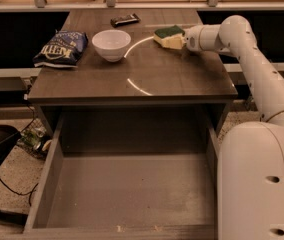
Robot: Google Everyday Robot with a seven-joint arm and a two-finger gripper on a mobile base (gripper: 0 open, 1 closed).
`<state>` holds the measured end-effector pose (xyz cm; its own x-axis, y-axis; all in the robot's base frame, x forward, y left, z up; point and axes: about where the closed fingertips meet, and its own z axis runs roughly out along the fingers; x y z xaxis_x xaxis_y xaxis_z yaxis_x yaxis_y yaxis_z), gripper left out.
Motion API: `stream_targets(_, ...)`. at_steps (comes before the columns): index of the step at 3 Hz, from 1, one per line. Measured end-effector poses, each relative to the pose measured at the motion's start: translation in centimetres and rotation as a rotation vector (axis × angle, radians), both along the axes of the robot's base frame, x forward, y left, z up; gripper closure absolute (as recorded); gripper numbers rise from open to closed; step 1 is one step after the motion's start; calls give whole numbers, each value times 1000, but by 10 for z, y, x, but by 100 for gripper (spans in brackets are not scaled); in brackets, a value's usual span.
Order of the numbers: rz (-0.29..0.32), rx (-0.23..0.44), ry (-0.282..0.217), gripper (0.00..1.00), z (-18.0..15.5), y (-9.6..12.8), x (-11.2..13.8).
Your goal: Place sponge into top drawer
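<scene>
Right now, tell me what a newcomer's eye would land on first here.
The big white robot arm fills the right side, its hand at the sponge on the back right of the tabletop. Below, the top drawer is pulled far out toward the front, its grey bottom showing. A white bowl and a blue chip bag sit on the tabletop's left half.

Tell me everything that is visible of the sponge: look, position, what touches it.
The sponge is a small rectangular block: pale yellow foam below, dark green scrub layer on top. It is over the far right of the table top, right of the white bowl and apart from it. The gripper meets its right end. Whether it rests on the wood or is lifted cannot be told.
</scene>
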<state>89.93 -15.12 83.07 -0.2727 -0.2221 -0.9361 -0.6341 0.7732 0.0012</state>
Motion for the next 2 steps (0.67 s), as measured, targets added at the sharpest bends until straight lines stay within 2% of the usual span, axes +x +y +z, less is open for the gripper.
stream_targets(2, 0, 0, 0, 100, 0, 0, 0)
